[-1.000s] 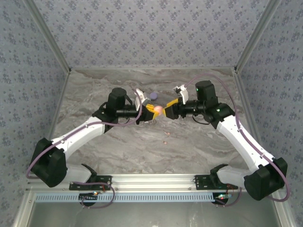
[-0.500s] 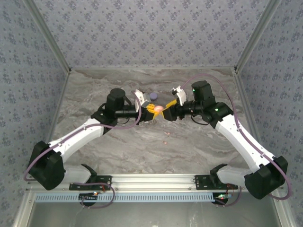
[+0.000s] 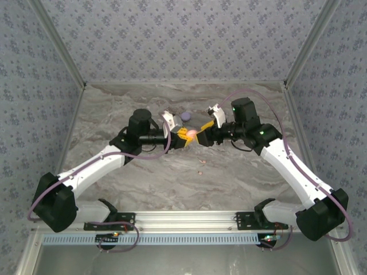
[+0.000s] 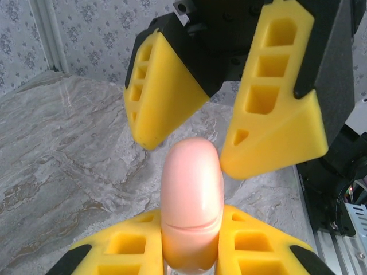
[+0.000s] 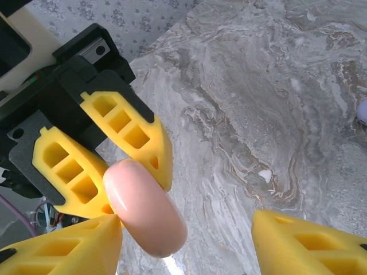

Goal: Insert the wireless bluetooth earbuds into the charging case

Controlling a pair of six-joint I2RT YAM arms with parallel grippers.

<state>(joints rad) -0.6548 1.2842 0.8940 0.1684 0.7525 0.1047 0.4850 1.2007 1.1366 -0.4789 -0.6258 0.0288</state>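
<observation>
Mid-air over the middle of the marbled tabletop (image 3: 143, 177), the pink charging case (image 3: 192, 133) is held up where the two arms meet, and it is the left hand (image 3: 187, 134) by which it is pinched. In the left wrist view the round case is seen edge-on, clamped low down between the left hand's yellow fingers (image 4: 129, 249), with the lid shut along the seam just above them. The right hand (image 4: 191, 153) is set opposite and is spread wide around the upper part of the case. One of its fingers (image 4: 275, 114) is seen just beside the case's rim and the other is held apart from it; whether contact is made cannot be told. The same spread is shown in the right wrist view, one yellow finger close against the case and the other well off to the side. A lilac round case (image 3: 186, 116) is seen lying on the tabletop just behind the meeting hands, apart from both. Nearer the arm bases, a tiny salmon-pink earbud (image 3: 200, 162) is lying on the tabletop, well apart from the pink case and too small for detail to be made out. A small white speck (image 5: 265, 175) is spotted on the marble beneath the right hand.
</observation>
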